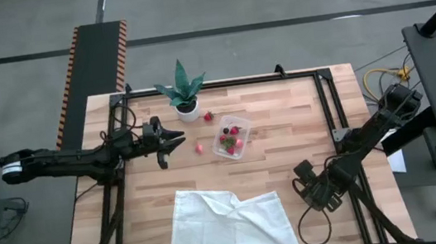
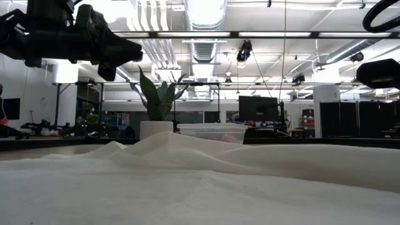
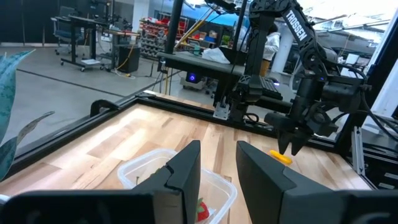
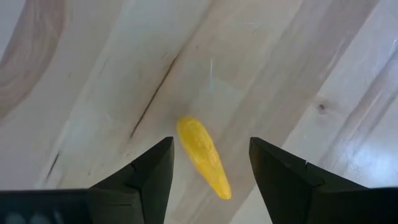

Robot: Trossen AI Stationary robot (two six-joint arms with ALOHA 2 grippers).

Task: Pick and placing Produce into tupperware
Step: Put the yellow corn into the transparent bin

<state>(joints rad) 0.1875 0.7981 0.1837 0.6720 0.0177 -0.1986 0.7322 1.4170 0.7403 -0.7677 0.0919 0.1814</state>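
- The high view looks straight down from above on the whole wooden table point(image 1: 285, 122), with both arms, the potted plant point(image 1: 183, 93), the tupperware point(image 1: 231, 138) and the white cloth point(image 1: 231, 224).
- The low view sits at table-top height just behind the cloth point(image 2: 200, 181), which fills its lower half; it faces level across the table to the plant point(image 2: 156, 103), the tupperware point(image 2: 212, 132) and the room beyond.
- The left wrist view looks across the table past its own fingers point(image 3: 186, 171) and over the tupperware point(image 3: 146, 165), towards the right arm point(image 3: 305, 106).
- The right wrist view points steeply down, very near the tabletop point(image 4: 93, 74), at a yellow piece point(image 4: 202, 155), the one the left wrist view shows beneath the right arm point(image 3: 280, 158).
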